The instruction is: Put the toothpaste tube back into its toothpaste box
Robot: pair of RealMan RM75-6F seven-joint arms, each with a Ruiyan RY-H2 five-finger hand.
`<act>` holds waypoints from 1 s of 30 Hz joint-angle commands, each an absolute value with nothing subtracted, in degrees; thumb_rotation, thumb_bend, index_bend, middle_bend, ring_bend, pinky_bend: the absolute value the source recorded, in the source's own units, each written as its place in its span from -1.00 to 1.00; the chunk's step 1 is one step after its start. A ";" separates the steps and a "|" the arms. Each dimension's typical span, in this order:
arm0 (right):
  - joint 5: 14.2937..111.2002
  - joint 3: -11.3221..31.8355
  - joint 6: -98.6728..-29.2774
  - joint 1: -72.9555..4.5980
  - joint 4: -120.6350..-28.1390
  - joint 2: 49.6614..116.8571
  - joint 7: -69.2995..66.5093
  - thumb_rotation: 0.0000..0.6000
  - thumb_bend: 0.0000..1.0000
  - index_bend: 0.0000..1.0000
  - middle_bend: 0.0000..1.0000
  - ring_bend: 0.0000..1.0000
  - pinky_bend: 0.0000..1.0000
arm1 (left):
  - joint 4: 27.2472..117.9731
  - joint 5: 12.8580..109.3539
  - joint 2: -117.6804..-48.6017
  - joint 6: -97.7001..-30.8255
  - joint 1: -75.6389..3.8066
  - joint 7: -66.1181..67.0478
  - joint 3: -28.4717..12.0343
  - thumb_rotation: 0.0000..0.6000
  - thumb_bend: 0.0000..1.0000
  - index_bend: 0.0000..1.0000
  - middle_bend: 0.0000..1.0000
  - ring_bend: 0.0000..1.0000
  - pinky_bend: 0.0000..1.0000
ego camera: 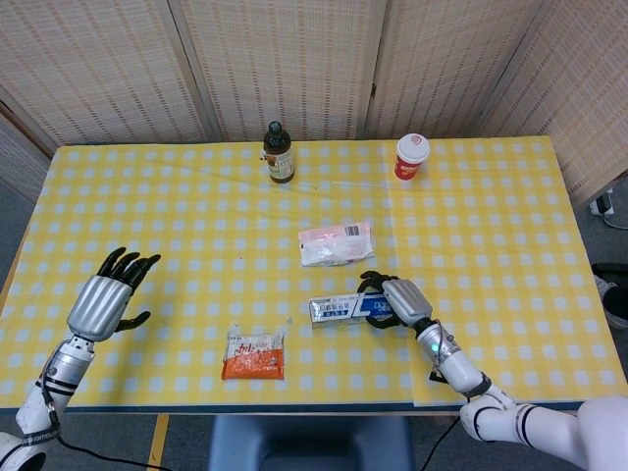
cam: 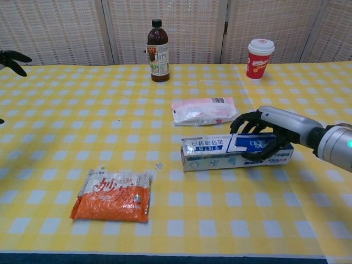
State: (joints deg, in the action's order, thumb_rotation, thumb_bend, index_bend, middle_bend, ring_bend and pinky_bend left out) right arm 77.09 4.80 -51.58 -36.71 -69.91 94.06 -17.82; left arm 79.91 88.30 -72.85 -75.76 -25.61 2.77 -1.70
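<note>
The white and blue toothpaste box [ego camera: 339, 309] [cam: 214, 154] lies lengthwise on the yellow checked tablecloth, its open-looking end pointing left. My right hand [ego camera: 397, 299] [cam: 269, 135] grips the box's right end, fingers wrapped over its top and front. No toothpaste tube shows outside the box, and I cannot see inside it. My left hand [ego camera: 103, 299] hovers near the table's left edge with fingers spread and nothing in it. In the chest view only the left hand's fingertips [cam: 11, 58] show, at the left border.
An orange snack packet [ego camera: 255, 354] [cam: 114, 196] lies front-left of the box. A pink and white packet [ego camera: 337, 243] [cam: 203, 110] lies just behind it. A dark bottle [ego camera: 279, 154] [cam: 158, 51] and a red cup [ego camera: 412, 157] [cam: 259, 52] stand at the back.
</note>
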 commanded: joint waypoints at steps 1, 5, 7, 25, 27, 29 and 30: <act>77.45 4.53 -50.75 -36.87 -71.22 92.59 -17.53 1.00 -0.35 -0.64 -0.86 -0.72 -0.69 | 80.03 88.65 -72.84 -75.85 -25.48 2.86 -1.64 1.00 -0.58 -0.77 -0.52 -0.69 -0.77; 78.66 4.20 -52.63 -35.79 -76.14 88.27 -16.32 1.00 -0.35 -1.00 -1.00 -0.90 -0.91 | 81.60 88.51 -71.82 -76.08 -24.88 3.16 -1.62 1.00 -0.60 -0.81 -0.55 -0.72 -0.80; 79.80 3.70 -54.79 -34.64 -80.04 84.72 -14.71 1.00 -0.35 -1.00 -1.00 -0.96 -0.97 | 82.67 88.20 -71.06 -76.52 -24.10 3.53 -1.45 1.00 -0.61 -0.82 -0.58 -0.75 -0.85; 89.18 -3.35 -92.30 -10.04 -88.51 70.14 5.30 1.00 -0.35 -1.00 -1.00 -1.00 -1.00 | 83.19 85.26 -70.20 -83.92 -12.85 2.10 1.66 1.00 -0.60 -0.84 -0.67 -0.85 -1.00; 88.55 -3.25 -91.07 -9.97 -88.01 69.46 5.25 1.00 -0.35 -1.00 -1.00 -1.00 -1.00 | 83.42 86.17 -69.85 -84.42 -12.56 3.07 1.90 1.00 -0.60 -0.83 -0.68 -0.85 -1.00; 87.73 -2.45 -89.95 -10.19 -88.33 69.09 4.46 1.00 -0.35 -1.00 -1.00 -1.00 -1.00 | 83.52 87.44 -69.96 -85.65 -12.23 3.11 1.80 1.00 -0.60 -0.83 -0.69 -0.86 -1.00; 87.11 -2.06 -89.09 -10.34 -88.38 69.07 4.83 1.00 -0.35 -1.00 -1.00 -1.00 -1.00 | 83.79 88.07 -69.76 -85.91 -12.10 2.68 1.91 1.00 -0.60 -0.83 -0.69 -0.86 -1.00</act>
State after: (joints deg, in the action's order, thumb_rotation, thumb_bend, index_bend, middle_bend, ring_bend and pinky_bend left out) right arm 88.06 -2.63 -90.49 -10.12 -88.18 69.54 4.90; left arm 83.47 87.03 -69.98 -85.20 -12.47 3.10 1.74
